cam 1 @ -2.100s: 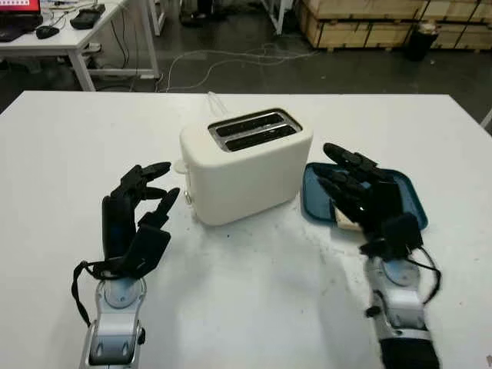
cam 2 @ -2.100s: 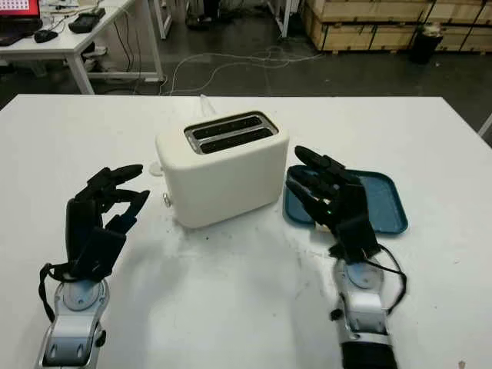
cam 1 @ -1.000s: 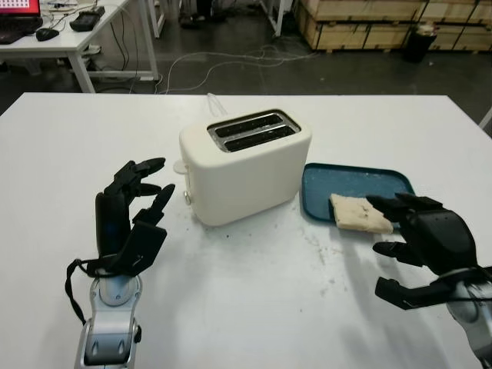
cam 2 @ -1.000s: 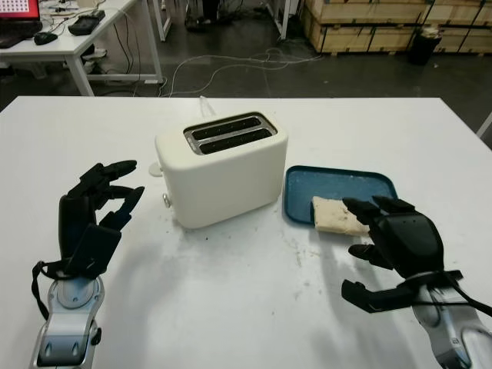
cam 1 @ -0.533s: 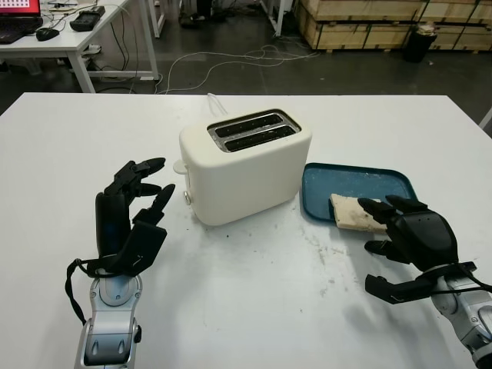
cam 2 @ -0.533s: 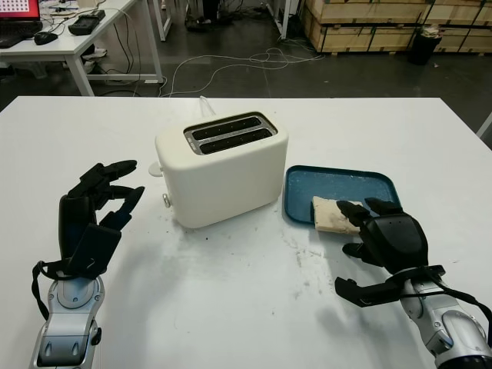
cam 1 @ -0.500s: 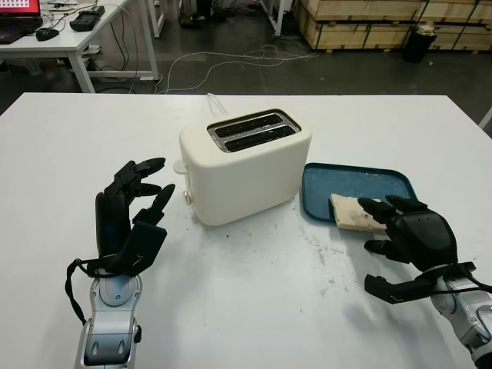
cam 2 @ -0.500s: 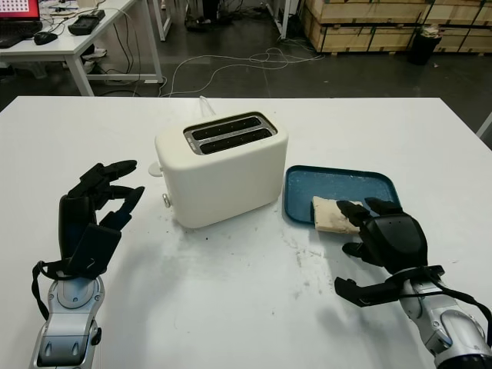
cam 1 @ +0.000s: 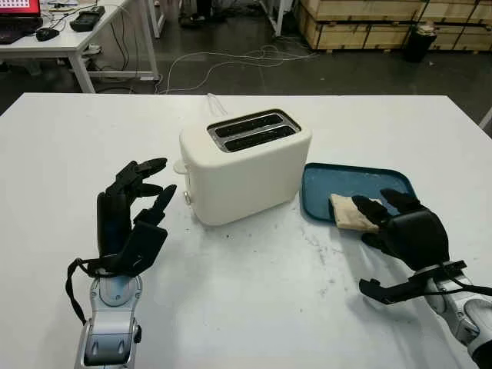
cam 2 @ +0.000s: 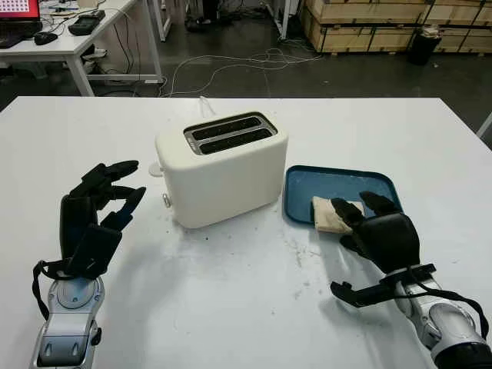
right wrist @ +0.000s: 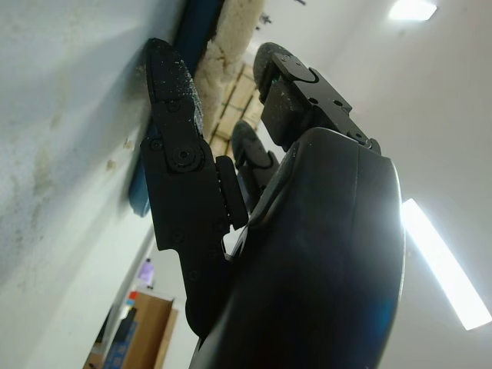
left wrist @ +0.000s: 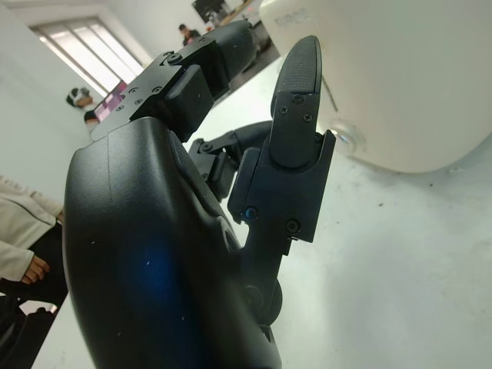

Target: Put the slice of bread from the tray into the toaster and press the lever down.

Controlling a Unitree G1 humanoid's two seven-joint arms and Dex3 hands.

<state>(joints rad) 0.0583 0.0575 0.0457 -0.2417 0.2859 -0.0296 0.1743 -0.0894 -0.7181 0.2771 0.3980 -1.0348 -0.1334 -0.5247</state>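
Note:
A white two-slot toaster (cam 1: 246, 165) stands mid-table, slots empty, with its lever (cam 1: 179, 165) on the left end. To its right lies a blue tray (cam 1: 346, 178) holding one slice of bread (cam 1: 350, 211) at its near edge. My right hand (cam 1: 382, 238) is open at the tray's near right corner. Its fingers (cam 1: 369, 206) reach over the slice's right end, and its thumb is low over the table in front of the tray. In the right wrist view the bread (right wrist: 234, 31) shows beyond the fingertips. My left hand (cam 1: 134, 207) is open, raised left of the toaster (left wrist: 400, 77).
A white cable (cam 1: 215, 104) trails behind the toaster. Crumbs and smudges mark the table (cam 1: 254, 307) in front of the toaster and tray. Past the table's far edge are a desk (cam 1: 69, 38), floor cables and wooden pallets (cam 1: 361, 19).
My right hand came off the tray, swung out to the right and low, then crept forward until its fingers overlap the bread's end. The left hand barely moved.

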